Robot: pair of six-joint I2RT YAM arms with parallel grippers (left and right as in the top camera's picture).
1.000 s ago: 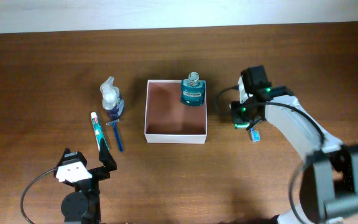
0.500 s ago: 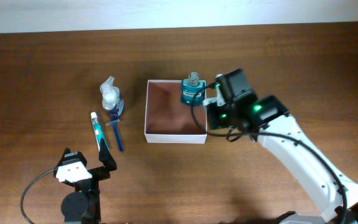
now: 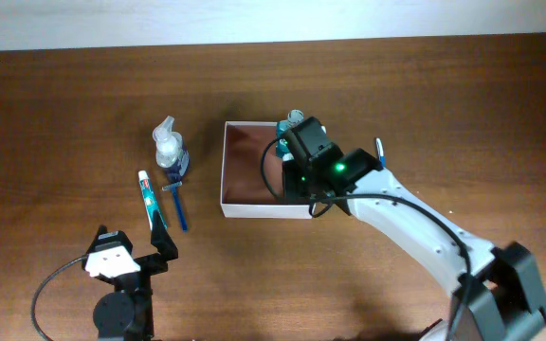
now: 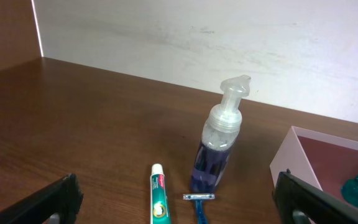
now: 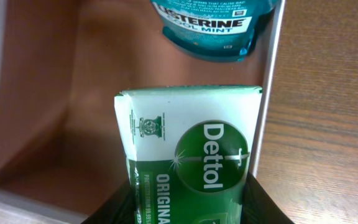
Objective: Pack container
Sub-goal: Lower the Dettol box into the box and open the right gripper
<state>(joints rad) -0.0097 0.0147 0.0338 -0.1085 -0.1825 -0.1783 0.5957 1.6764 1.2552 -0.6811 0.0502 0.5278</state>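
Overhead and wrist views of a brown wooden table (image 3: 64, 114). Near its centre sits the container (image 3: 254, 210), a shallow square open box with white walls and a reddish-brown floor. A teal Listerine Cool Mint mouthwash bottle (image 5: 210, 25) stands in its far right corner.

The right pincer (image 5: 188, 208) hangs over the right half of the container, closed around a green Dettol Original soap bar (image 5: 188, 143). The bar's free end points toward the mouthwash. How high it sits above the floor cannot be told.

The left pincer (image 4: 182, 202) waits spread wide and empty near the table's front left. It faces a foam pump bottle (image 4: 219, 146), a toothpaste tube (image 4: 158, 199) and a blue razor (image 4: 199, 199), all lying outside the container.

Likely risks: the soap's right edge appears just beside the container's right wall, so lowering it could catch the rim or shove the light box. Pushing forward could tip the mouthwash. Letting go too high might leave the bar tilted.
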